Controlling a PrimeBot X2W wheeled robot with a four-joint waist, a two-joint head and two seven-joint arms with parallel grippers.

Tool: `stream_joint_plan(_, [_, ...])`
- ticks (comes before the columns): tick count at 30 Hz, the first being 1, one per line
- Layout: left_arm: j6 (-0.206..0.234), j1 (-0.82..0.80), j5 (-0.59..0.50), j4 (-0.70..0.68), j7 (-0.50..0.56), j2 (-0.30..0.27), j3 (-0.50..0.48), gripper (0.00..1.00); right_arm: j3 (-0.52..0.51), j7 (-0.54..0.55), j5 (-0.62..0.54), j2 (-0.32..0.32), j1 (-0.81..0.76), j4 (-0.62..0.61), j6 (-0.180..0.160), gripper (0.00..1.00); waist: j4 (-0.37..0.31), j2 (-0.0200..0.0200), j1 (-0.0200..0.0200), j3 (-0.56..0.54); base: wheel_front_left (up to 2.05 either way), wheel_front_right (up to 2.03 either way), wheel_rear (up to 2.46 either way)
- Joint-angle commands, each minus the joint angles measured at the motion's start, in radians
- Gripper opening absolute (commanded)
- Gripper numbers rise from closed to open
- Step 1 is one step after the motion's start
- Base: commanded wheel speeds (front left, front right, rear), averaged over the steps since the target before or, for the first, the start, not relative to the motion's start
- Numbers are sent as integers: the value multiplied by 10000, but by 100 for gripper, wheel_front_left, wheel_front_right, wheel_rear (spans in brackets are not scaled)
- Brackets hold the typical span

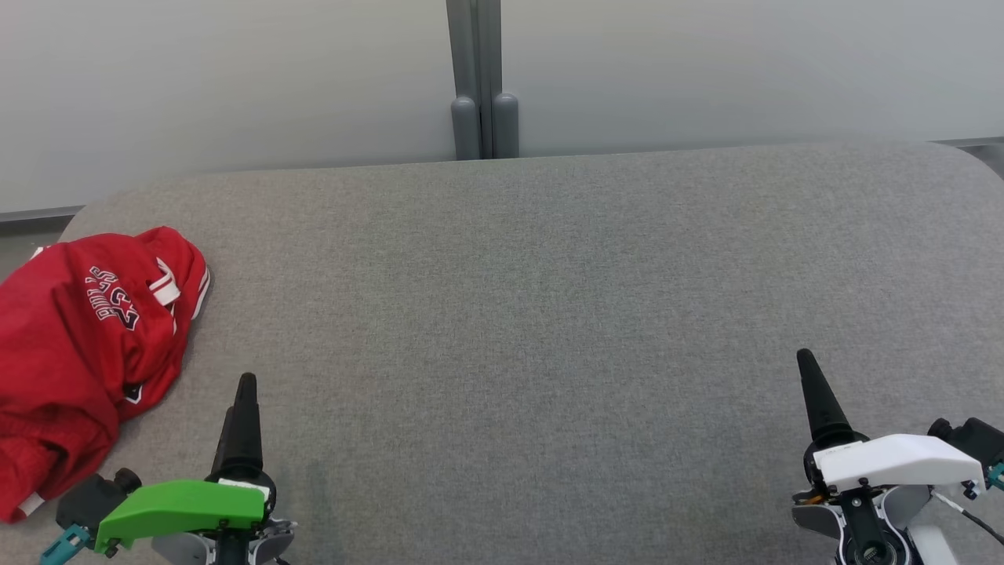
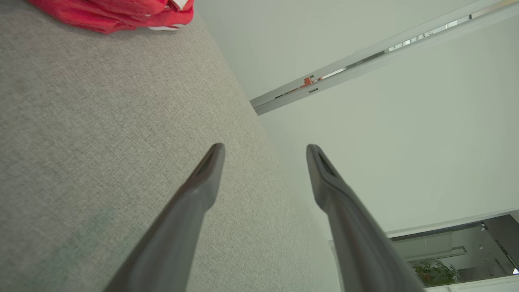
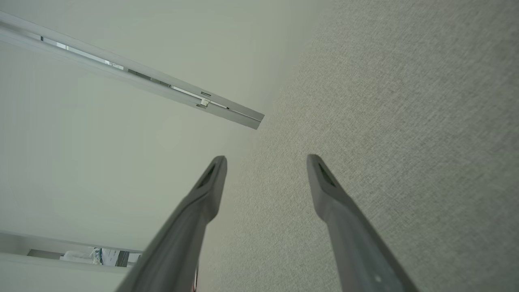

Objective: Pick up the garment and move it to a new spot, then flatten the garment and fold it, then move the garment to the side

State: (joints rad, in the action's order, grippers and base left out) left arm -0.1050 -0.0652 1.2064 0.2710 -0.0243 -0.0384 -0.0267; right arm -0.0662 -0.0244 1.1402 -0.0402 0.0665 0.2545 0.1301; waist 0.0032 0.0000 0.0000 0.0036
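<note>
The garment (image 1: pixel 82 345) is a red jersey with white trim and lettering, lying crumpled at the far left of the grey fabric surface (image 1: pixel 533 329). A corner of the garment (image 2: pixel 121 14) also shows at the top left of the left wrist view. My left gripper (image 1: pixel 245 392), under its green cover, hovers at the lower left just right of the jersey, open and holding nothing (image 2: pixel 263 152). Over at the lower right, my right gripper (image 1: pixel 808 369) with its white cover is open too, with nothing between its fingers (image 3: pixel 265 162).
A pale wall (image 1: pixel 706 71) with a grey vertical post (image 1: pixel 482 86) rises behind the surface's far edge. The surface's rounded left corner lies near the jersey, with a strip of floor (image 1: pixel 31 235) beyond it.
</note>
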Motion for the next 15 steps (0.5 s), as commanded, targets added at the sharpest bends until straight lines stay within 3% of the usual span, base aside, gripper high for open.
stream_joint_plan(1, [54,-247,-498,-148,-126,-66,100,100,51,-120,-593,-59,186,-169,4,100,1,0,0,1,0,0,0])
stream_joint_plan(15, [367,-264,-3169,-117,-609,-86,693,100,242,-603,-3335,-75,160,-183,5,100,20,0,0,3,0,0,0])
